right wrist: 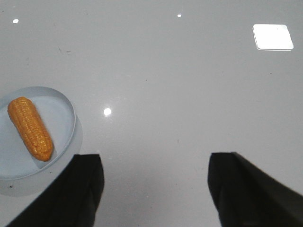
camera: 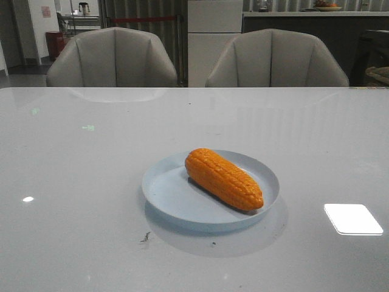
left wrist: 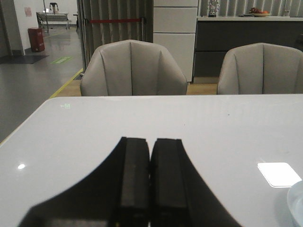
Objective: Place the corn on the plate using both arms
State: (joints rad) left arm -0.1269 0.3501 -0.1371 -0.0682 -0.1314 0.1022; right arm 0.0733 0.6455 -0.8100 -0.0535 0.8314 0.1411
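Note:
The orange corn [camera: 223, 178] lies diagonally inside the pale blue plate [camera: 167, 191] at the middle of the table, its tapered end toward the front right. The right wrist view shows the same corn [right wrist: 30, 127] on the plate [right wrist: 64, 113], off to the side of my right gripper [right wrist: 156, 161], which is open with only bare table between its fingers. My left gripper [left wrist: 151, 142] is shut with nothing in it and hovers above the table, away from the plate; a sliver of the plate's rim [left wrist: 294, 201] shows at that view's edge. Neither gripper appears in the front view.
Two grey chairs [camera: 112, 58] [camera: 276, 59] stand behind the table's far edge. The glossy grey tabletop [camera: 73, 182] carries a bright light reflection [camera: 352, 219] at the front right. A counter and cabinets lie further back.

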